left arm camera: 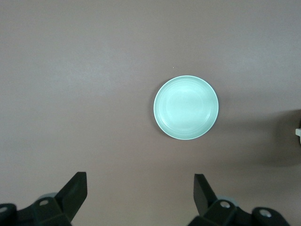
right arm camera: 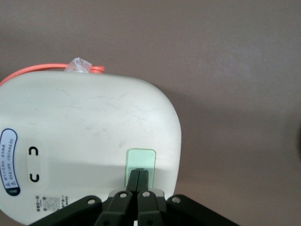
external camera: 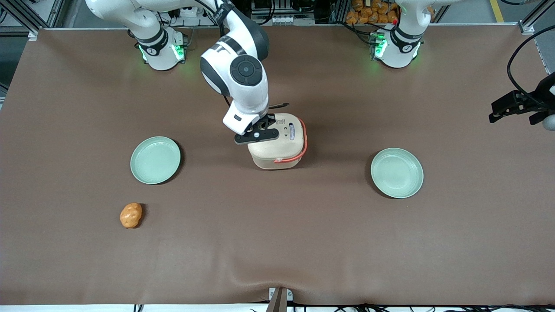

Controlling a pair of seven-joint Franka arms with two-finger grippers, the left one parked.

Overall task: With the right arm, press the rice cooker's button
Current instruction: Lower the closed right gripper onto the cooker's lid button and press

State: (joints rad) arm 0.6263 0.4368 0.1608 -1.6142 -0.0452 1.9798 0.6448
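nearest the front camera an orange lump (external camera: 131,215) lies well clear, two green plates (external camera: 155,160) (external camera: 396,172) flank the rice cooker (external camera: 277,145), and the wrist view shows the gripper (right arm camera: 139,180), fingers pressed together, tips on its pale green button (right arm camera: 141,161).

**Surfaces and finishes on the table**

The small boxy cream-white rice cooker (right arm camera: 89,136) looks like smooth plastic with a soft sheen and faint scuffs; its pale green rectangular button (right arm camera: 141,162) is matt. The black gripper (right arm camera: 139,181), fingers pressed together on that button, is matt plastic. The brown table covering (external camera: 277,242) resembles matt cloth. Two pale green round plates (external camera: 155,160) (external camera: 396,172) appear glossy, glazed.
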